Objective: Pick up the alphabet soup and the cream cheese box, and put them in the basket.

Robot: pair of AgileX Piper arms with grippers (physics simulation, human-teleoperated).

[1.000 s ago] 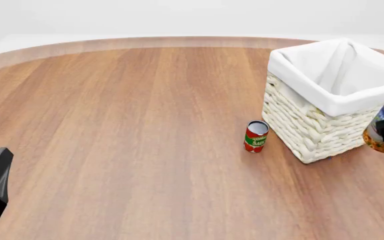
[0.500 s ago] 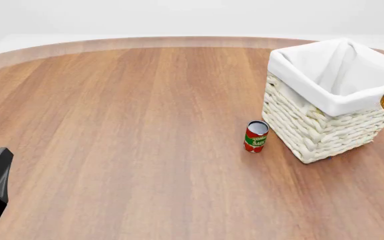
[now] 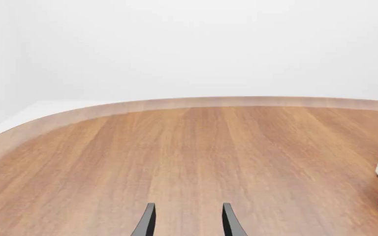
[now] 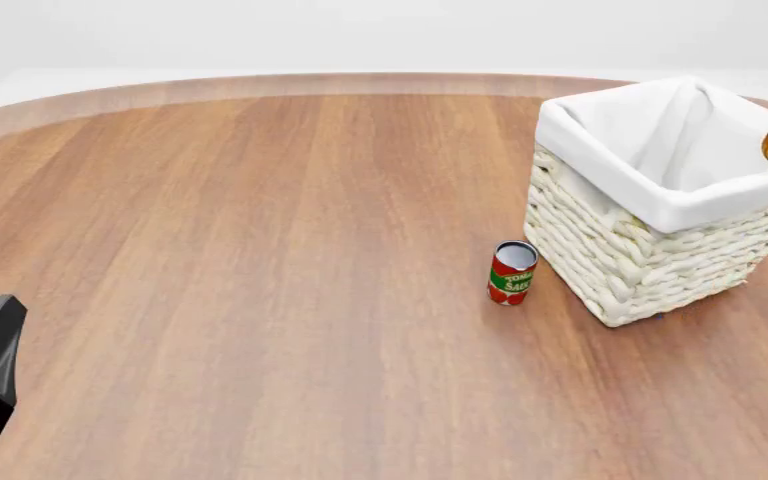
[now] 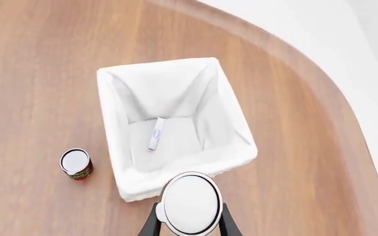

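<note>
alphabet soup: rigid, smooth-walled can, likely weighty; clamped across its sides by right gripper, above basket near rim | cream cheese box: inside basket | left gripper: parted, empty

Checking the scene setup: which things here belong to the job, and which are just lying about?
Job: soup can, held in the right gripper; basket; a small flat item inside it, possibly the cream cheese box.
Lying about: red can; idle left gripper.
</note>
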